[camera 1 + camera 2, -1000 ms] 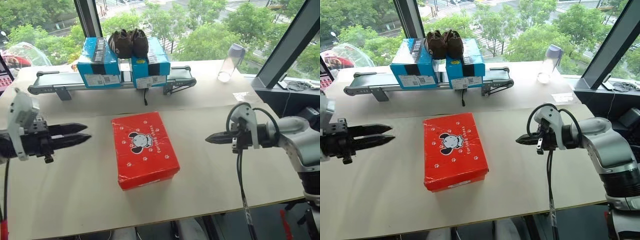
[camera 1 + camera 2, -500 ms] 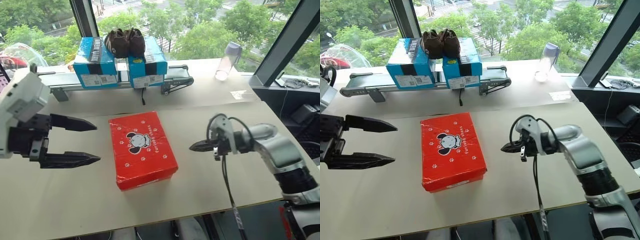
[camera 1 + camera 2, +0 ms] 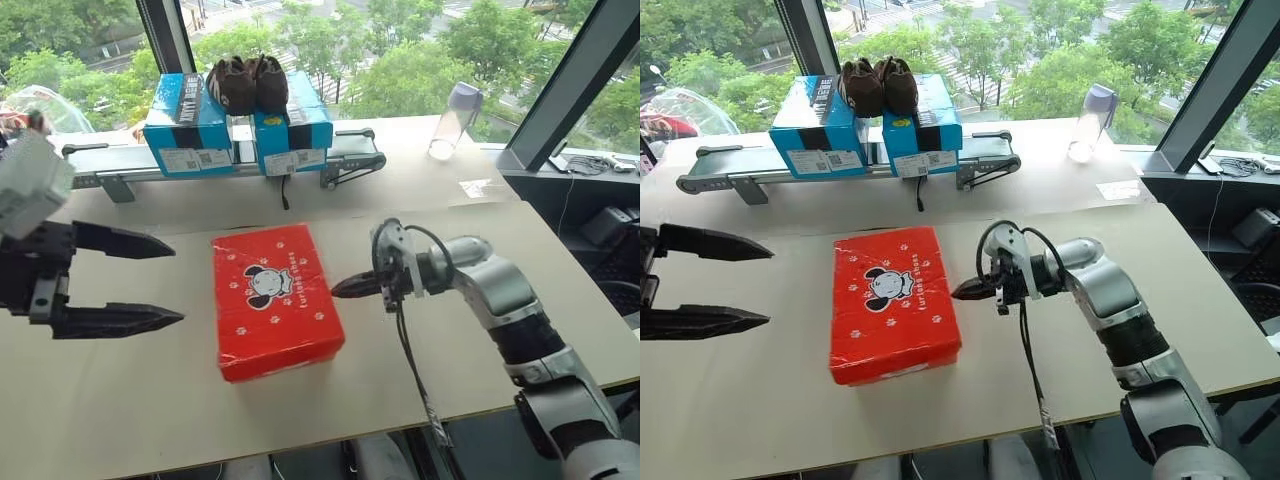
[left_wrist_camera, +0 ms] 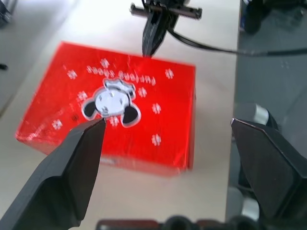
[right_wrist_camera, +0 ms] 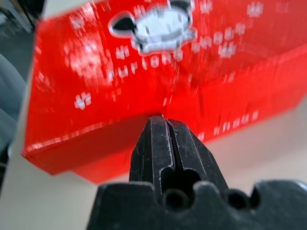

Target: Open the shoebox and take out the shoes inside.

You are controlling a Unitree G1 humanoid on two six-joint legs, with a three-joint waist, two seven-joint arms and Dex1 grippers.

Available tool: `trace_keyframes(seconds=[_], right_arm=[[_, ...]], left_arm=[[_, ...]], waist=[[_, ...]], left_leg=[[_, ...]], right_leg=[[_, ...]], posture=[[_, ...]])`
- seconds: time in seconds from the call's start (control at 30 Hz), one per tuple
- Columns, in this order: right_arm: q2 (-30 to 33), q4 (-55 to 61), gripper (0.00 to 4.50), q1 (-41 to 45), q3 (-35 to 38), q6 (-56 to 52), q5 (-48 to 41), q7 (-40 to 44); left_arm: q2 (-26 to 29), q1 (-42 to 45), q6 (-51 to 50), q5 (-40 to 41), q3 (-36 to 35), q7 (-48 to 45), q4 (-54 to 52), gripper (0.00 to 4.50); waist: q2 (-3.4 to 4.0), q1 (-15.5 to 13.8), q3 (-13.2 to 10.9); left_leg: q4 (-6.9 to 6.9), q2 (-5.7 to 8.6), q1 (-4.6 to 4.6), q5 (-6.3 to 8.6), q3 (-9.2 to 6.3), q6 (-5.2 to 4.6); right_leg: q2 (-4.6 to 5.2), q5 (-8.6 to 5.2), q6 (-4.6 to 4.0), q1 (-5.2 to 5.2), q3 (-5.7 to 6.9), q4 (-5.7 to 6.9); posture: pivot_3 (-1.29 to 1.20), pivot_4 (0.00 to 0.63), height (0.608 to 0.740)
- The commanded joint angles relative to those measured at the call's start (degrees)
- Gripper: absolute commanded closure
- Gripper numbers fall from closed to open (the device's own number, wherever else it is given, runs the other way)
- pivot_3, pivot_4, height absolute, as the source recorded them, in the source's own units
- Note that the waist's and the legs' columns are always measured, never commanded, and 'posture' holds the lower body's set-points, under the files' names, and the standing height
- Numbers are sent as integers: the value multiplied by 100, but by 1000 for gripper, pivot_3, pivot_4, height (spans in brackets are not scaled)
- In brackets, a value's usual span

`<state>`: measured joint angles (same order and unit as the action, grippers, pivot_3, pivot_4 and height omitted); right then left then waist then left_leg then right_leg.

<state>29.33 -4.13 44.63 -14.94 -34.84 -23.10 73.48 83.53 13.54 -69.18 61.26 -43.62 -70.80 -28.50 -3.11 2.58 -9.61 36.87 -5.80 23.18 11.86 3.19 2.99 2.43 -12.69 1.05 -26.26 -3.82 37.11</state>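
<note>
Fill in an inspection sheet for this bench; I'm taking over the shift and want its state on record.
Surface: pale table, bare around the box.
Job's things: red shoebox lies flat, lid closed; grey shoes nothing seen.
Clutter: two blue boxes on a small conveyor, dark brown shoes on top; clear bottle at the far right; a small wrapper near it.
Grippers: left hand open wide, held left of the shoebox, apart from it; right hand shut, tip at the shoebox's right side; contact cannot be told.
Cables: black cable hangs from the right wrist; a cord drops from the conveyor.
Surroundings: windows, trees outside.
</note>
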Motion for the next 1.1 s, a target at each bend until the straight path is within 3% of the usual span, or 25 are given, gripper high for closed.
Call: trace_keyframes(seconds=[0.03, 0.23, 0.4, 0.53, 0.77, 1.1], right_arm=[[-125, -10, 4500, 351, 328, -121, -340, 84], [-388, -445, 4500, 947, 485, -243, -460, 9], [286, -1877, 4500, 916, -662, 1888, 1654, -235], [98, -2600, 4500, 861, -1060, 2764, 2246, -180], [-576, -2570, 4500, 648, -1030, 2934, 2152, 63], [-993, -1603, 4500, 912, -282, 1635, 1306, 155]], left_arm=[[-5, 68, -157, 38, -295, 109, -99, 44], [-136, -121, -420, -74, -622, 153, -314, 44], [-250, -251, -713, -8, -920, 197, -502, 44], [-241, -387, -650, -107, -913, 155, -526, 44], [-219, -432, -499, -159, -829, 162, -472, 44], [-210, -393, -553, -195, -931, 249, -432, 44]], waist=[[1, -10, 0], [2, 0, -1], [1, -48, -1], [1, 25, -2], [0, 208, -2], [2, 145, -3]], left_leg=[[0, 0, 0, 0, 0, 0], [0, 0, 1, 0, 1, 0], [0, 1, 2, 0, 0, 0], [0, 4, 8, -2, -1, 3], [-1, 4, 2, -1, -10, 2], [-1, 3, 2, -2, -10, 3]], right_leg=[[0, 2, -4, 0, 0, 0], [0, 7, -10, -1, 0, 0], [0, 8, -14, 3, 0, -2], [0, 5, -16, -1, -6, -1], [-7, 16, -35, 3, -9, 4], [-7, 16, -34, 2, -8, 7]], posture=[[0, 150, 740], [0, 150, 740], [0, 150, 740], [0, 150, 740], [0, 150, 740], [0, 150, 740]])
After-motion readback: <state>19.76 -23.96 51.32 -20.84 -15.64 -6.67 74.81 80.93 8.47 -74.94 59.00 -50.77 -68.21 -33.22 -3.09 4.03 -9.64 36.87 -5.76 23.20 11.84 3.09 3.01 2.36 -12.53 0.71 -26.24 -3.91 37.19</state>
